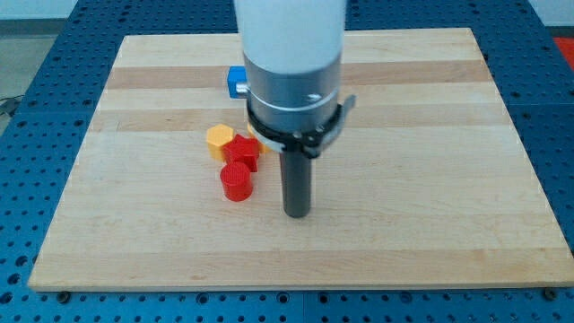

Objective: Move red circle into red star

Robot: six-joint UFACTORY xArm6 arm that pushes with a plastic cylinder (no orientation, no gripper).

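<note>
The red circle [237, 181] is a short red cylinder on the wooden board, left of centre. The red star [242, 150] sits just above it, nearly touching it. My tip [297, 213] rests on the board to the right of the red circle and slightly lower, with a gap of about one block width between them. The rod rises from the tip into the arm's large grey and white body, which hides part of the board behind it.
A yellow hexagon-like block [219, 139] touches the red star's upper left. A blue block [236, 82] shows at the arm body's left edge, partly hidden. A sliver of another yellow block [252, 132] peeks out beside the arm. The wooden board [430, 179] lies on a blue table.
</note>
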